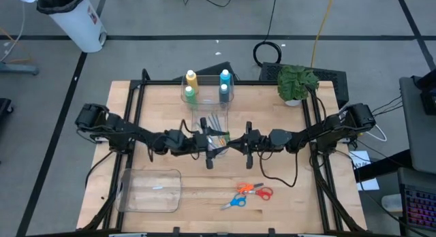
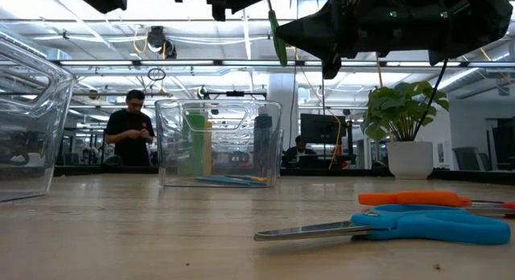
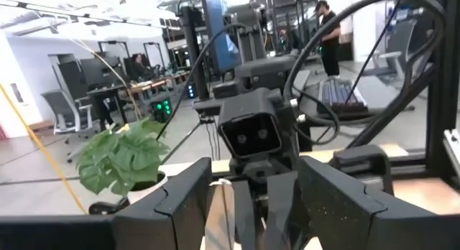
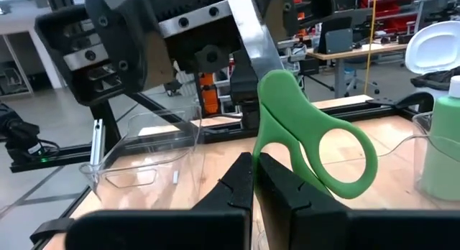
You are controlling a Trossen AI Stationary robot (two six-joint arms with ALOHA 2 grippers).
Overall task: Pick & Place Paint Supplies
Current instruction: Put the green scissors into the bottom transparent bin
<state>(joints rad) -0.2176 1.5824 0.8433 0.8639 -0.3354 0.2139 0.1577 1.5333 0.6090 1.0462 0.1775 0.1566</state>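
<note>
Both arms reach inward and meet mid-table, the left gripper (image 1: 216, 143) part open beside the blades of green scissors (image 4: 316, 146) held by the fully closed right gripper (image 1: 240, 143), whose wrist view alone shows the handles, with the paint bottles (image 1: 206, 86) behind.

Centre of table obstructed: left gripper (image 1: 210, 143) and right gripper (image 1: 244, 143) meet head-on above it, with green-handled scissors (image 4: 305, 139) between them. Just behind them the clear bin (image 1: 208, 94) of paint bottles (image 1: 191, 78) and brushes (image 2: 229, 180) blocks the rear centre. Potted plant (image 1: 297, 82) occupies the rear right corner. Front left holds an empty clear container (image 1: 150, 191); orange scissors (image 1: 253, 190) and blue scissors (image 1: 234, 203) lie front centre-right. Bare tabletop (image 1: 286, 203) stands open at front right and along the left edge behind the container.
</note>
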